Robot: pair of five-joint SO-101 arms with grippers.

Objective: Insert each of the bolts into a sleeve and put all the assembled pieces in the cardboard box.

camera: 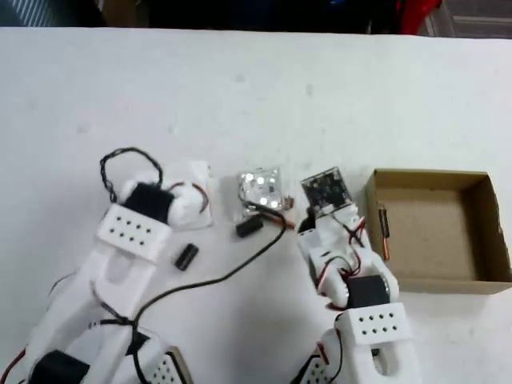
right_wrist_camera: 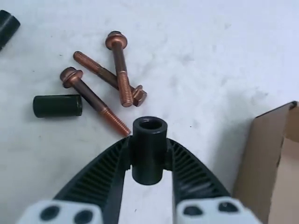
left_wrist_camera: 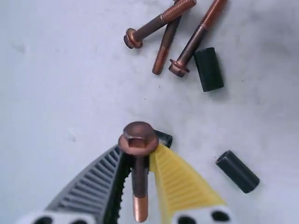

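My left gripper [left_wrist_camera: 140, 150] is shut on a copper bolt [left_wrist_camera: 138, 173], head pointing away from the wrist. Beyond it lie three loose bolts [left_wrist_camera: 161, 21] in a crossed pile, with three black sleeves [left_wrist_camera: 209, 69] [left_wrist_camera: 237, 171] on the table. My right gripper [right_wrist_camera: 149, 143] is shut on a black sleeve [right_wrist_camera: 149, 149] with its open bore facing outward. The same bolt pile [right_wrist_camera: 119, 65] and a loose sleeve [right_wrist_camera: 57, 106] lie just past it. The cardboard box [camera: 472, 280] stands beside the right arm, and a slim copper and black piece [camera: 382, 232] lies inside along its near wall.
Both wrists hang well apart over the table, and a black cable [camera: 240, 268] trails between the arms. The box wall [right_wrist_camera: 273, 158] rises right beside my right gripper. White table stretches wide behind the arms.
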